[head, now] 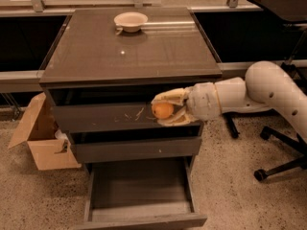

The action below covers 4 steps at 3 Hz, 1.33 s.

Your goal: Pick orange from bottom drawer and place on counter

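My gripper [162,110] is shut on the orange [163,110], a small round fruit held between its two cream fingers. It hangs in front of the scratched top drawer front, just below the counter's front edge, toward the right. The white arm [268,87] reaches in from the right. The bottom drawer [139,188] is pulled open below, its flat grey floor bare. The counter [129,47] is the glossy grey-brown top of the cabinet.
A cream bowl [130,20] sits at the back middle of the counter. An open cardboard box [41,138] stands on the floor left of the cabinet. Office chair legs and wheels [276,164] are on the right. Black desks flank the cabinet.
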Available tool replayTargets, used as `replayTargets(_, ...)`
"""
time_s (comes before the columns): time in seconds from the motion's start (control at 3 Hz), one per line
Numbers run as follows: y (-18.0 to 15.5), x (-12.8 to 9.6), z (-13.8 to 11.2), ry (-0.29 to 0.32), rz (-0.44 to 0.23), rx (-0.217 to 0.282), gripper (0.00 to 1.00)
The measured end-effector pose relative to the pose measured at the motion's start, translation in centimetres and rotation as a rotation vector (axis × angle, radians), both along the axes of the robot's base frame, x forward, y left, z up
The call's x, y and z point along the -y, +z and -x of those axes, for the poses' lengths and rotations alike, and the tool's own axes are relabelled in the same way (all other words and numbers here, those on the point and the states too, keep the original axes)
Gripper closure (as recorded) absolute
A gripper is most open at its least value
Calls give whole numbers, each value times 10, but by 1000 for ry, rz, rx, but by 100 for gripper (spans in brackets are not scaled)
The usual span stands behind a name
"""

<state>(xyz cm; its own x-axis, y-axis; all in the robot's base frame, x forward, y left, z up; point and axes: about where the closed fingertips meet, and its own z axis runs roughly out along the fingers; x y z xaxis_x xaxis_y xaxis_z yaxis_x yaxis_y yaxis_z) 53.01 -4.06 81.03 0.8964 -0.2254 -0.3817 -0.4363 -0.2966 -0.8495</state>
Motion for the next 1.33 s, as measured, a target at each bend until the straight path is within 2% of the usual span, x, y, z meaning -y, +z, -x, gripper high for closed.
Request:
replayTargets(0.33, 32, 20, -33, -90, -101, -93, 100)
replayTargets(0.67, 58, 35, -56, -125, -161, -116, 100)
replayTargets(1.0, 58, 35, -56, -125, -161, -116, 100)
replayTargets(1.33, 75, 35, -78, -170, -214, -135, 100)
